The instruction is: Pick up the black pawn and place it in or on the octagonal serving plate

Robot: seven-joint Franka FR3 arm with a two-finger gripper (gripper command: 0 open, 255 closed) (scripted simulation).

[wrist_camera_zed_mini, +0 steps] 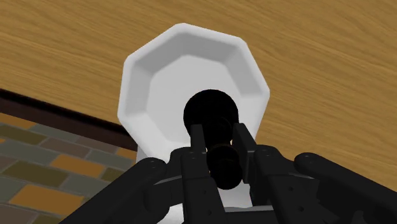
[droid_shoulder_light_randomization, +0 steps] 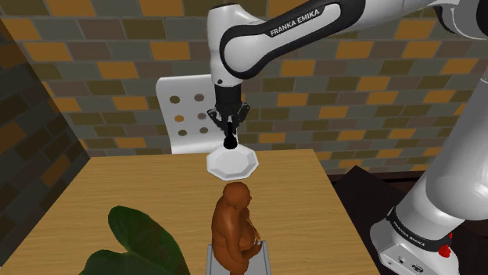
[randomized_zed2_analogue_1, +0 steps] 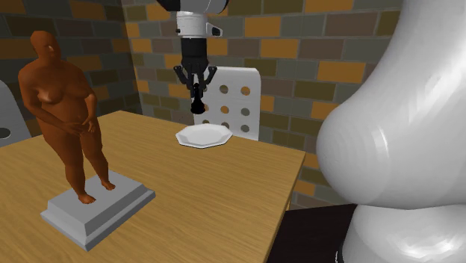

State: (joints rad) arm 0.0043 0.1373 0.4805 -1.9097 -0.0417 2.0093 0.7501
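Observation:
A white octagonal plate [droid_shoulder_light_randomization: 231, 162] [randomized_zed2_analogue_1: 202, 137] [wrist_camera_zed_mini: 184, 70] rests near the far edge of the wooden table. My gripper [droid_shoulder_light_randomization: 229, 129] [randomized_zed2_analogue_1: 196, 93] [wrist_camera_zed_mini: 215, 137] hangs straight above it, shut on the black pawn [droid_shoulder_light_randomization: 229, 141] [randomized_zed2_analogue_1: 197, 103] [wrist_camera_zed_mini: 212, 118]. The pawn points base down, its round base a short way over the plate's middle and not touching it. In the wrist view both black fingers [wrist_camera_zed_mini: 197, 143] clasp the pawn's neck, and its base covers part of the plate's centre.
A brown human figurine [droid_shoulder_light_randomization: 233, 230] [randomized_zed2_analogue_1: 66, 112] stands on a grey plinth [randomized_zed2_analogue_1: 97, 205] at the table's near side. A white perforated chair [droid_shoulder_light_randomization: 188, 113] [randomized_zed2_analogue_1: 231, 101] stands behind the far edge, before a brick wall. Green leaves [droid_shoulder_light_randomization: 137, 238] overlap the near corner.

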